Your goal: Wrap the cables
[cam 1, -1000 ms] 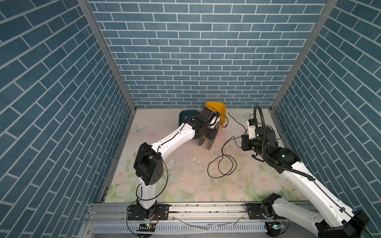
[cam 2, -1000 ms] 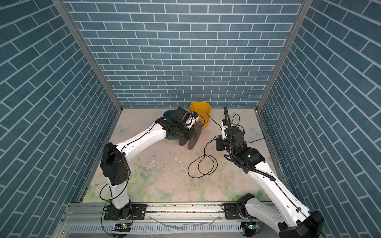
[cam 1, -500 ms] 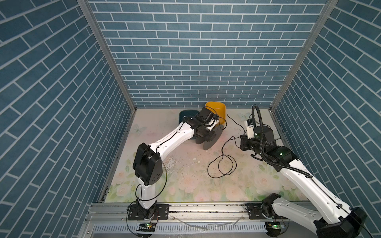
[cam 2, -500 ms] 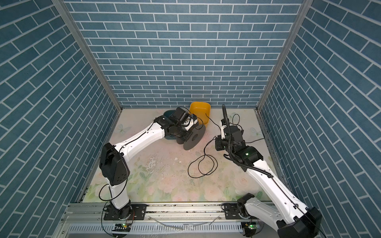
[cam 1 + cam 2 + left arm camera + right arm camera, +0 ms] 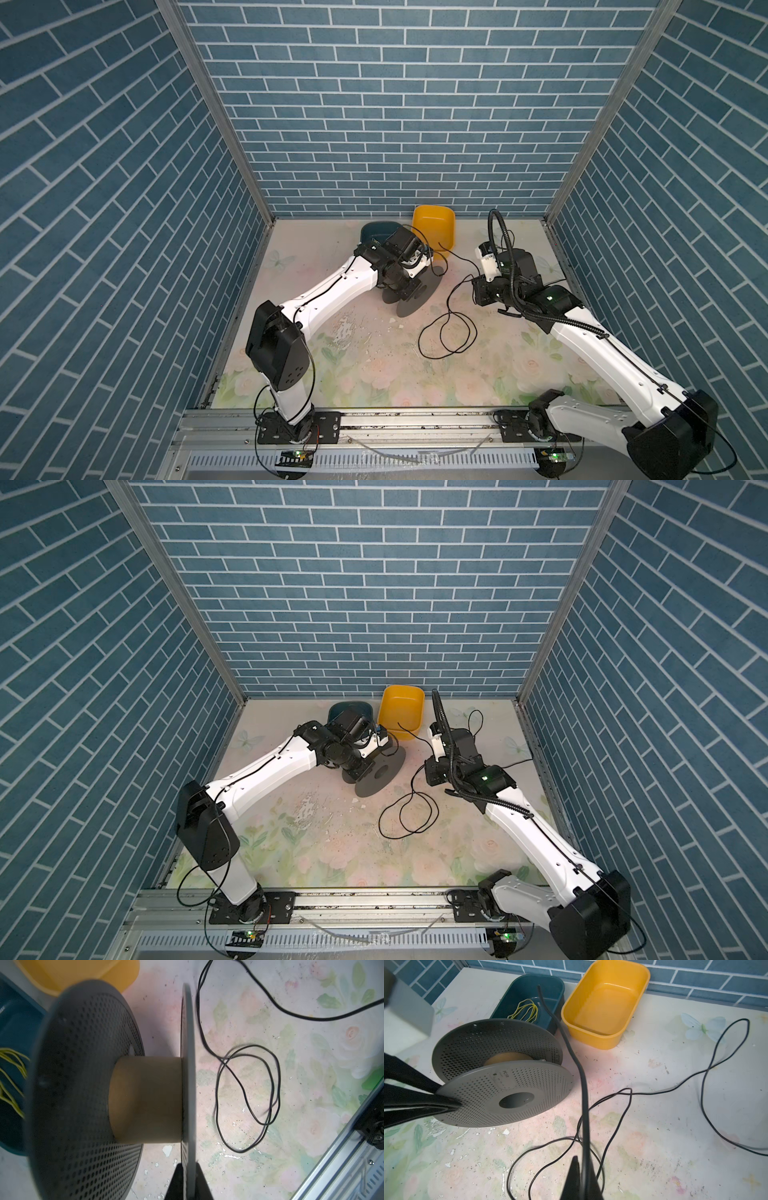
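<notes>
Cable (image 5: 584, 1088) — pinched by right end effector (image 5: 582, 1165).

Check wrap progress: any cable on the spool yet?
Done: nothing wound; spool core bare. In hand: left gripper clamps spool flange, right gripper pinches black cable near its end. Left: all winding; the cable lies in loose loops on the table.

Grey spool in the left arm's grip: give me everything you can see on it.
The spool has two grey perforated disc flanges, plastic-looking, joined by a tan cardboard-like core; the core is bare, no cable wound on. One flange carries a small printed label beside its hub hole. It is held tilted near the teal bin, one flange's rim pinched between the fingers of the left gripper. Table contact unclear.
</notes>
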You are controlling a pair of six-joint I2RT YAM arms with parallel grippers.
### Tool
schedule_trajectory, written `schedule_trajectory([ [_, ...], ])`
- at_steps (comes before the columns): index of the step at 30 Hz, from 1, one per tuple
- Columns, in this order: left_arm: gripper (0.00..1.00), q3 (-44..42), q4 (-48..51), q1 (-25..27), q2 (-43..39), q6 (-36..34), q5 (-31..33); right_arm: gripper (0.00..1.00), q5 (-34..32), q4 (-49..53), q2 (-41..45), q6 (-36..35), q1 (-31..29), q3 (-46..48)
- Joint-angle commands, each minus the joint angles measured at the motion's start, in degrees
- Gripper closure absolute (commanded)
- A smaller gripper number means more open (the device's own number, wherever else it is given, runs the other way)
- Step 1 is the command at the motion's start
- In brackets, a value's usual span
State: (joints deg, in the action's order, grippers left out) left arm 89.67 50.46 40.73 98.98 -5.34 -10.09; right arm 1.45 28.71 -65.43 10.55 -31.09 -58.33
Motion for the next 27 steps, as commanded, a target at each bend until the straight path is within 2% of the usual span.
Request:
schedule_trajectory([
  [1,0.76,-1.7,0.0,-0.3,-1.7,0.0,1.9,1.0,5.2,0.2,-1.0,-3.7,0.2,-4.2],
  [4,0.71,-2.7,-1.1,-0.4,-2.7,0.3,2.7,1.0,6.9,-0.4,-1.9,-5.5,0.2,-4.9],
  [6,0.59,-2.8,-1.4,-0.4,-3.2,0.7,3.0,1.0,8.4,-0.7,-2.8,-7.2,0.2,-5.6],
  [7,0.57,-3.0,-1.6,-0.4,-3.5,0.8,3.0,1.0,9.1,-0.8,-3.1,-7.8,0.2,-6.0],
  [11,0.49,-3.7,-2.7,-0.7,-4.7,1.6,2.8,1.0,11.7,0.5,-5.8,-10.3,0.2,-8.6],
  [15,0.45,-4.7,-3.6,-1.3,-6.1,2.4,1.9,1.0,13.5,3.0,-9.0,-11.7,0.2,-11.5],
  [22,0.55,-6.4,-4.8,-2.0,-5.2,3.2,-0.8,1.0,14.1,2.4,-10.2,-11.0,0.2,-11.3],
  [27,0.68,-6.6,-5.0,-1.9,-4.1,3.6,-1.2,1.0,14.3,2.5,-10.2,-11.0,0.2,-11.0],
])
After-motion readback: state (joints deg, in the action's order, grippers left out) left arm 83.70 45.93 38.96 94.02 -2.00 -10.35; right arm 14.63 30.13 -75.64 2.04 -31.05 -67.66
